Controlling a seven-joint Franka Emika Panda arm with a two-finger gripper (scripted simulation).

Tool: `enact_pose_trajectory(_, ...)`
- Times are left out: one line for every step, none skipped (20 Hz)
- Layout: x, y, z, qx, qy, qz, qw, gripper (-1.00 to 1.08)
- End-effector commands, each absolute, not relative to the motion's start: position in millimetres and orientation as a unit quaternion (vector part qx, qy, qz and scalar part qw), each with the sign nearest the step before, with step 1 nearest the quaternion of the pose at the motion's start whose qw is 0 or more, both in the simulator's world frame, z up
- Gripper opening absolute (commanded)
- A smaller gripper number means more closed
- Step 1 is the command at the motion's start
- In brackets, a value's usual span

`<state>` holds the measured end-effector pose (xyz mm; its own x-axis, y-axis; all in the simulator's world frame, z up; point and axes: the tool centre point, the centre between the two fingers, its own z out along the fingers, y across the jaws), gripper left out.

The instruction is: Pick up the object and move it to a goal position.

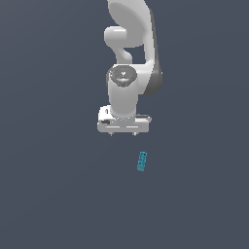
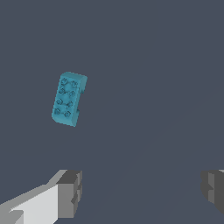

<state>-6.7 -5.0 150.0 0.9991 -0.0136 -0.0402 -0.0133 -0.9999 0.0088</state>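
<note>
Jaws of the white gripper (image 1: 124, 133) spread wide apart, holding nothing, poised above a plain dark table (image 1: 48, 194). Teal block (image 1: 142, 161) lying flat on the table, studded face up, clear of the jaws: nearer the camera and toward the exterior view's right of the gripper. In the wrist view, block (image 2: 69, 99) outside the gap between the grey fingertips (image 2: 70, 192), touching neither.

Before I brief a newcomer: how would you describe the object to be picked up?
Find the white robot arm against the dark grey floor. Just below its open claw, towards the exterior view's right, lies the teal block. It is small, elongated, studded, and the only coloured thing there.
</note>
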Motion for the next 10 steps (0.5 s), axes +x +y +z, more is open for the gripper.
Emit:
enact_pose_trajectory(-6.7, -5.0, 150.0, 1.0, -0.007, -0.02, 0.004, 1.0)
enact_pose_trajectory(-6.7, -4.4, 149.9, 1.0, -0.006, -0.02, 0.004, 1.0)
enact_pose_trajectory(-6.5, -2.8, 149.5, 1.0, -0.004, -0.02, 0.004, 1.0)
enact_pose_trajectory(-6.4, -0.1, 149.0, 1.0, -0.001, -0.021, 0.003, 1.0)
enact_pose_trajectory(-6.1, 3.6, 148.2, 1.0, 0.004, -0.022, 0.002, 1.0)
enact_pose_trajectory(-5.9, 8.3, 147.3, 1.0, 0.01, -0.022, 0.001, 1.0)
enact_pose_trajectory(-5.8, 13.3, 146.3, 1.0, 0.016, -0.023, 0.0, 1.0)
enact_pose_trajectory(-5.7, 17.3, 145.6, 0.999, 0.022, -0.024, -0.001, 1.0)
enact_pose_trajectory(-5.8, 20.1, 145.1, 0.999, 0.025, -0.024, -0.002, 1.0)
enact_pose_trajectory(-5.9, 21.8, 144.9, 0.999, 0.028, -0.025, -0.002, 1.0)
